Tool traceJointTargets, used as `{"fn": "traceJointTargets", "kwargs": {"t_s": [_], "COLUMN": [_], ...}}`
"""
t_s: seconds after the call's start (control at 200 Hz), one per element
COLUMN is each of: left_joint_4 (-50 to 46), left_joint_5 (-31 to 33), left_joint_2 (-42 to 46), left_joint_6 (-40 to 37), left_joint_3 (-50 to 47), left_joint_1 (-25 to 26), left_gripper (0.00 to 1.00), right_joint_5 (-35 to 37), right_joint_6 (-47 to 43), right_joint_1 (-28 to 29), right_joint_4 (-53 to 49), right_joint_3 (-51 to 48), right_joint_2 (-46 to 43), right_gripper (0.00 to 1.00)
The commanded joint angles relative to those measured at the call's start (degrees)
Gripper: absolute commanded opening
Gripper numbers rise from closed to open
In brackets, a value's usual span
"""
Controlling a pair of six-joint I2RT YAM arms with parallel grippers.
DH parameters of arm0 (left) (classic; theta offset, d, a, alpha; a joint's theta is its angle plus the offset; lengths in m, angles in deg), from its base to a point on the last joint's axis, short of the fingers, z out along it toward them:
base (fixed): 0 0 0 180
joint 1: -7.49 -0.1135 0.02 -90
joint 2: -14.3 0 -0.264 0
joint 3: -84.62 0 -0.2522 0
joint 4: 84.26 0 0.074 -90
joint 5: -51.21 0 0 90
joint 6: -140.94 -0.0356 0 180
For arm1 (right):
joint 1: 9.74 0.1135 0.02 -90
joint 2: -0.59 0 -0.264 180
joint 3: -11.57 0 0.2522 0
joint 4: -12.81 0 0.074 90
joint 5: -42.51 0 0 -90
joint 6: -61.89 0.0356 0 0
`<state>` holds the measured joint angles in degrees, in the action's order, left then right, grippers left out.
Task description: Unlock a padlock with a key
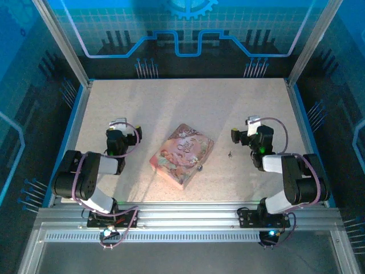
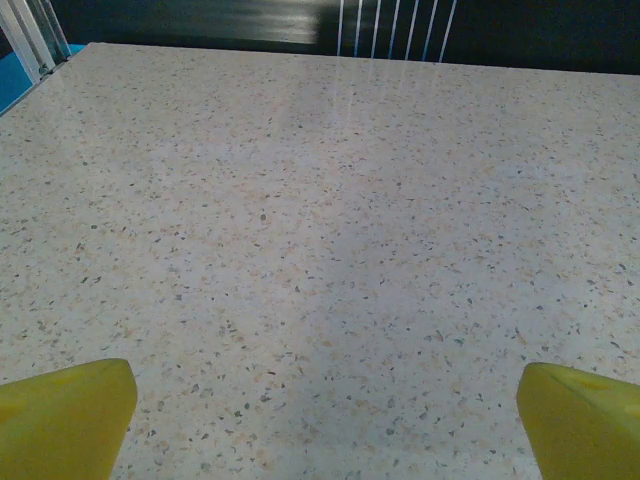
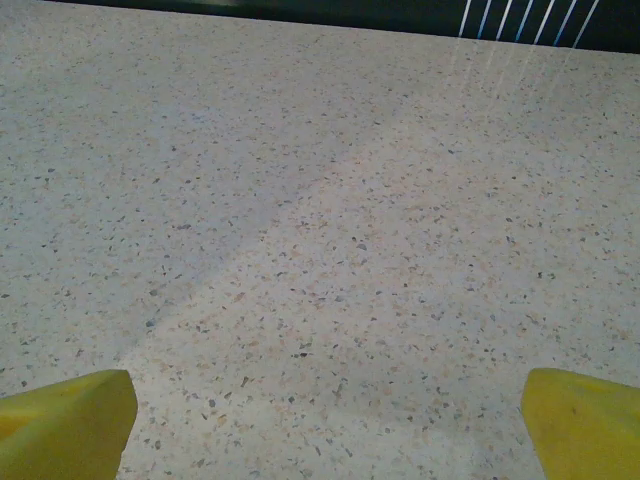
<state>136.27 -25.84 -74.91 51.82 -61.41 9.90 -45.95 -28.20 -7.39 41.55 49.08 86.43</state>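
The padlock (image 1: 199,168) is a tiny bluish-silver speck at the near right edge of the pink illustrated box. The key (image 1: 230,153) is a small dark sliver lying on the table to the right of the box. My left gripper (image 1: 118,127) rests left of the box, well apart from it. My right gripper (image 1: 251,127) sits right of the key, a short way off. In the left wrist view the left gripper (image 2: 325,400) is open, with bare table between its yellow fingertips (image 2: 70,415). The right gripper (image 3: 330,400) is likewise open over bare table, yellow fingertips (image 3: 65,420) wide apart.
The pink illustrated box (image 1: 181,155) lies flat and turned at an angle mid-table between the arms. The speckled table (image 1: 182,103) is fenced by blue walls and metal posts. An aluminium rail (image 1: 182,220) carries both arm bases at the near edge.
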Motion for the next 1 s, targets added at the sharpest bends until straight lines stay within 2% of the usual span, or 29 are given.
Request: {"fn": "traceJointTargets", "kwargs": {"t_s": [0.0, 0.755, 0.995], "left_joint_4": [0.56, 0.57, 0.23], "left_joint_5": [-1.27, -1.33, 0.41], "left_joint_2": [0.09, 0.09, 0.09], "left_joint_6": [-1.33, -1.34, -0.01], "left_joint_3": [0.8, 0.8, 0.89], "left_joint_1": [0.22, 0.22, -0.47], "left_gripper": [0.99, 0.99, 0.99], "right_joint_5": [0.8, 0.63, 0.25], "right_joint_6": [-0.57, -0.52, -0.46], "right_joint_1": [0.82, 0.77, 0.58], "right_joint_4": [0.74, 0.57, 0.48], "right_joint_3": [1.0, 1.04, 1.13], "right_joint_2": [0.38, 0.38, 0.42], "right_gripper": [1.0, 1.0, 1.0]}}
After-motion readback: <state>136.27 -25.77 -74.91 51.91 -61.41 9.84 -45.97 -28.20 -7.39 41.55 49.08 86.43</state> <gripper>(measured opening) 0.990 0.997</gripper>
